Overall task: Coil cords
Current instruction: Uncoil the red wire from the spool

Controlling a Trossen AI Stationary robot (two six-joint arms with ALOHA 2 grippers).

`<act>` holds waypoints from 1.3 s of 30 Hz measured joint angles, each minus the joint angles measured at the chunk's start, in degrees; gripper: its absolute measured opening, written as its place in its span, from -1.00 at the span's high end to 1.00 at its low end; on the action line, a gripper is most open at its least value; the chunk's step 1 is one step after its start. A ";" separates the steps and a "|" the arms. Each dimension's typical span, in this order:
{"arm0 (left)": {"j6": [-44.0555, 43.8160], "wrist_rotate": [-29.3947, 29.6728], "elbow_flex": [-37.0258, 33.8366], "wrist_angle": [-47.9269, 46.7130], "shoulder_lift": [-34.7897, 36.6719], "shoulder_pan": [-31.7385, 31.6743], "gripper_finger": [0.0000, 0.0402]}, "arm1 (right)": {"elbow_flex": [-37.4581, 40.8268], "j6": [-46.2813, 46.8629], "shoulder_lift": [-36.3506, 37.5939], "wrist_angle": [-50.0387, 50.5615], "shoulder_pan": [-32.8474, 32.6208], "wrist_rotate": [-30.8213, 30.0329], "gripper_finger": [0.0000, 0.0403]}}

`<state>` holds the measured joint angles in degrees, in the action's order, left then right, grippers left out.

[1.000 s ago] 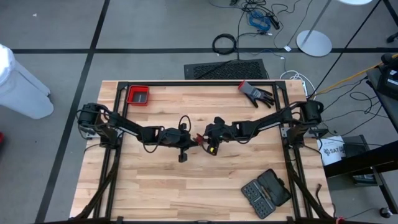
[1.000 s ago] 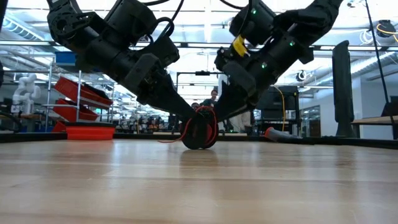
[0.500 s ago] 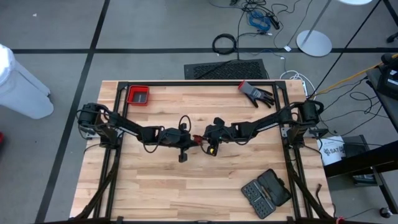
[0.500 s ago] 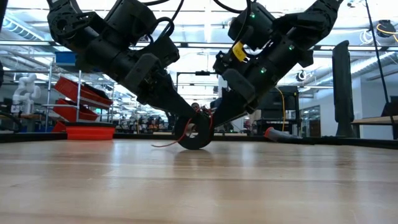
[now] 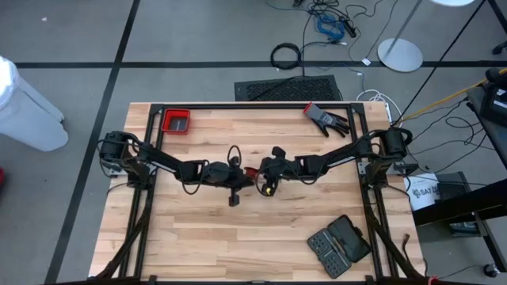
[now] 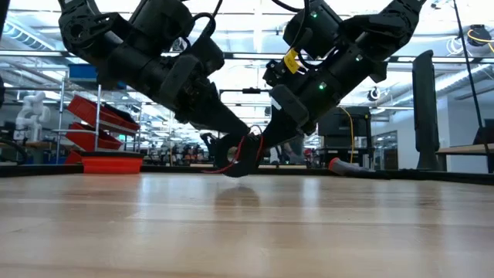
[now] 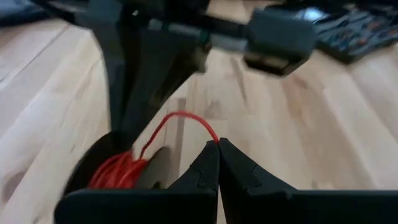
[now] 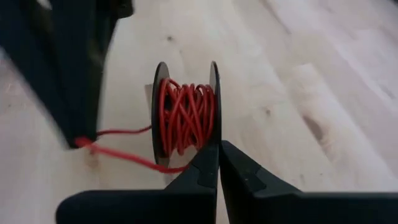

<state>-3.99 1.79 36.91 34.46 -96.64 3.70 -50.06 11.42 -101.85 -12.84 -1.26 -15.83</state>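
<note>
Spool (image 8: 186, 118) and red cord (image 8: 185, 119) are now seen lifted clear of the table (image 6: 247, 232), where a second ago the spool stood on the wood between the two arms. Over that second the right gripper (image 8: 217, 158) has closed, its fingers (image 8: 199, 171) now pressed together with the rim of one black disc nipped at their tips. The lift is judged to mean the winding is well advanced: most of the cord is wrapped around the core between the two discs, and only a short tail is left loose.

That tail is drawn from the spool to the left gripper (image 7: 217, 155), whose fingers (image 7: 202, 174) are shut tight with the red strand pinched at their very tip. In the left wrist view the strand arches up from the wound cord, just ahead of the fingers, into the pinch. Both grippers are held close together above mid-table, the spool hanging between them.
</note>
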 joint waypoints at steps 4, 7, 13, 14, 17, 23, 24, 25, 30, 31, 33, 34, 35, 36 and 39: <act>-0.11 -0.34 0.00 0.82 0.00 0.00 0.98 | 0.02 -1.02 1.43 -0.27 -0.02 -2.34 1.00; -0.13 -0.40 0.00 0.80 0.00 0.00 0.98 | 0.02 -1.81 3.45 -0.63 -0.01 -3.28 1.00; -0.13 -0.31 0.00 0.70 0.00 0.00 0.98 | 0.02 -3.56 8.23 0.13 -0.67 -4.72 1.00; -0.13 -0.19 0.00 0.42 0.00 0.02 0.98 | 0.02 -3.75 8.94 0.39 -0.85 -4.75 1.00; 0.06 1.12 0.00 -1.32 0.00 0.01 0.98 | 0.02 -3.79 11.37 2.43 -1.50 -4.72 1.00; 0.54 5.78 0.00 -4.52 0.00 -0.04 0.98 | 0.02 -3.42 15.30 5.79 -2.84 -2.99 1.00; 1.05 6.68 0.00 -4.87 0.00 -0.04 0.98 | 0.02 -3.19 15.75 6.36 -3.04 -2.55 1.00; 1.39 7.61 0.00 -4.94 0.01 -0.04 0.98 | 0.02 -2.81 16.16 7.01 -3.15 -2.18 1.00; 1.09 10.13 0.00 -6.04 0.01 -0.83 0.98 | 0.02 -1.61 16.48 11.56 -3.41 -2.03 1.00; 0.50 10.46 0.00 -6.83 0.02 -1.18 0.98 | 0.02 -1.39 16.48 12.74 -3.41 -2.03 1.00; -0.10 10.55 0.00 -8.75 0.02 -2.03 0.98 | 0.02 -0.58 16.48 15.68 -3.41 -2.33 1.00; -0.19 10.57 0.00 -9.34 0.02 -2.39 0.98 | 0.02 -0.27 16.46 16.91 -3.41 -2.75 1.00; -0.20 10.57 0.00 -9.66 0.02 -2.63 0.98 | 0.02 -0.12 16.46 17.73 -3.50 -3.58 1.00; -0.20 10.53 0.00 -9.78 0.02 -2.86 0.98 | 0.02 -0.01 16.46 18.15 -3.69 -4.23 1.00; -0.17 9.64 0.00 -9.29 0.32 -3.25 0.98 | 0.02 0.43 16.46 19.32 -3.87 -5.68 1.00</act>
<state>-4.16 11.42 36.91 25.18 -96.32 0.46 -50.04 11.85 -85.38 6.47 -5.13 -21.51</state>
